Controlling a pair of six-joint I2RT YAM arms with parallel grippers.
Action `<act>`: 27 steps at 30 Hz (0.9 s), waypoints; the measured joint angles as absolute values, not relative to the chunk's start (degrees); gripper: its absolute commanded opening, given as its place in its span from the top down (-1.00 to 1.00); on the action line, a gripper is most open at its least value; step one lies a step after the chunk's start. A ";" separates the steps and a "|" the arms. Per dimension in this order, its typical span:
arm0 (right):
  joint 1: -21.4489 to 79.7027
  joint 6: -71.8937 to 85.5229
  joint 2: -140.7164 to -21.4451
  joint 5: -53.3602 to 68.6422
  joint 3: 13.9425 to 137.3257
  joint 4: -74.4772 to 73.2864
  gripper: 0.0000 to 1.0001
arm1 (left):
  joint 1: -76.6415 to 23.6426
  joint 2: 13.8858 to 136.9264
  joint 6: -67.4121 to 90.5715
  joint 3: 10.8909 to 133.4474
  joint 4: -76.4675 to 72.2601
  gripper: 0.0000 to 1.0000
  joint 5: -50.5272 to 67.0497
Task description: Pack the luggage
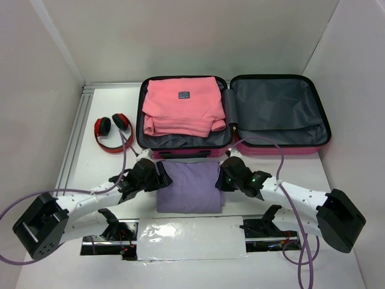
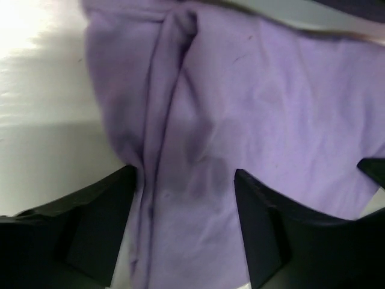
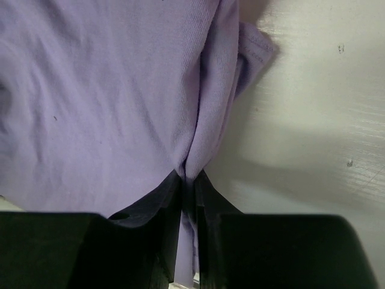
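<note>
In my left wrist camera the left claw [image 2: 183,180] is released. Its two black fingers stand wide apart on either side of a soft ridge along the left border of the purple cloth [image 2: 271,120], and the top camera does not show me this gap. The right wrist camera shows the right claw [image 3: 187,183] clenched on the right border of the same cloth, pinching a thin fold, with bare glossy table [image 3: 313,120] just beside it. From above, the cloth is a flat folded rectangle of fine knit between both claws. Its far border lies right at the front wall of the suitcase [image 1: 289,149], but I cannot tell if they touch. The suitcase lies open at the far side of the table, with a hard pink shell and grey lining. Its left half holds a folded pink garment [image 1: 180,105]. Red headphones [image 1: 111,132] lie to the left, apart from it.
</note>
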State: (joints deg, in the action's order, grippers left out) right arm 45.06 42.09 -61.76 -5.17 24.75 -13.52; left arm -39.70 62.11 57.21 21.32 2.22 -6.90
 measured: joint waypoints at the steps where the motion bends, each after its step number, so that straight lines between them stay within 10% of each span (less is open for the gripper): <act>1: 45.06 42.11 -61.67 -5.17 24.75 -13.52 0.60 | -40.38 63.24 57.65 21.37 0.78 -0.28 -7.68; 10: 45.06 42.26 -60.45 -5.43 24.73 -13.52 0.72 | -42.94 69.21 62.15 22.48 -2.20 0.98 -12.05; 27: 45.80 37.98 -56.12 -5.52 44.16 -23.51 1.00 | -47.00 49.84 53.63 41.50 21.69 1.00 -14.06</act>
State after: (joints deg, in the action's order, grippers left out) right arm 45.80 37.98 -56.12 -5.52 44.16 -23.51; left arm -47.00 49.84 53.63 41.50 21.69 -14.06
